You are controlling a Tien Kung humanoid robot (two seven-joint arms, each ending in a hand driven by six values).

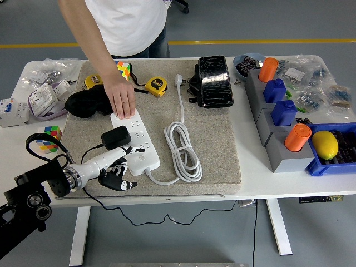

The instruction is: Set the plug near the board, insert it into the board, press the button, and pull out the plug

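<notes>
The white power strip [138, 139] lies on the grey mat [217, 156], running from the far left toward the near right. A black plug [115, 137] with a black cord sits at the strip's left edge, near its middle. My left hand [121, 165] comes in from the lower left, its fingers spread and holding nothing. Its white fingertips [132, 150] reach onto the strip's near end, just below the plug. A person's hand [122, 99] lies flat on the strip's far end, holding it down. My right arm is out of view.
The strip's white cable [181, 146] is coiled on the mat to its right. A black eye mask [84, 104], yellow tape measures [156, 86], a black case [214, 80] and puzzle cubes [50, 137] lie around. Grey blocks with orange cylinders [296, 137] and a blue bin [334, 161] stand at right.
</notes>
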